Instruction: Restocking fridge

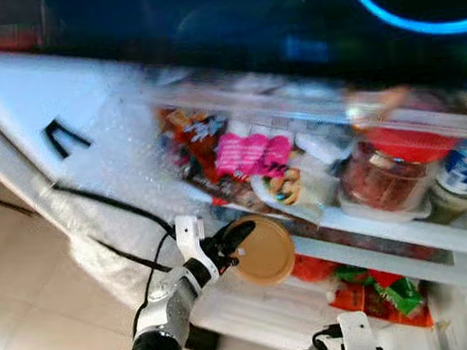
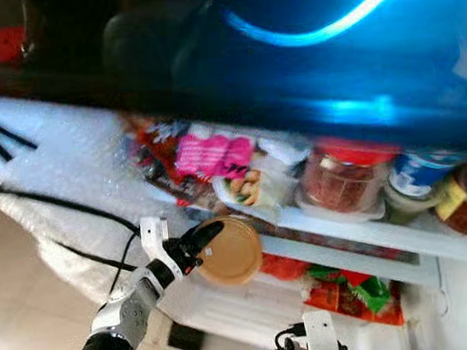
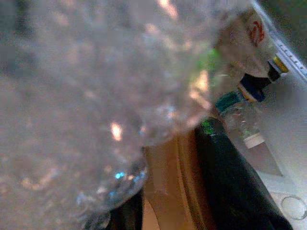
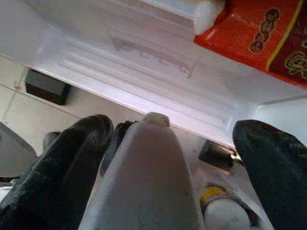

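My left gripper (image 1: 238, 242) has its two black fingers (image 3: 235, 187) closed on a round tan object, one finger on either side of its rim; in the left wrist view the tan object sits squeezed between the dark pads with blurred clear bubble wrap in front of it. I see the object held in the air just in front of the fridge shelf's (image 1: 404, 229) front edge, near its left end, with its flat face turned toward my head camera. On that shelf, behind the front edge, stand a pink packet (image 1: 252, 154), a red-and-white packet (image 1: 197, 137) at the left end, a red-lidded tub (image 1: 390, 172) toward the middle, and a blue-and-white pot (image 1: 465, 171) near the right end. Below the shelf, red and green packets (image 1: 377, 293) lie in the lower compartment. My right gripper (image 4: 168, 143) hangs low by the fridge's bottom edge with its fingers spread wide apart; between them lies a grey rounded shape I cannot identify, and I cannot tell whether they touch it. A black cable (image 1: 112, 205) runs across the white fridge wall (image 1: 36, 103) to the left of my arm.
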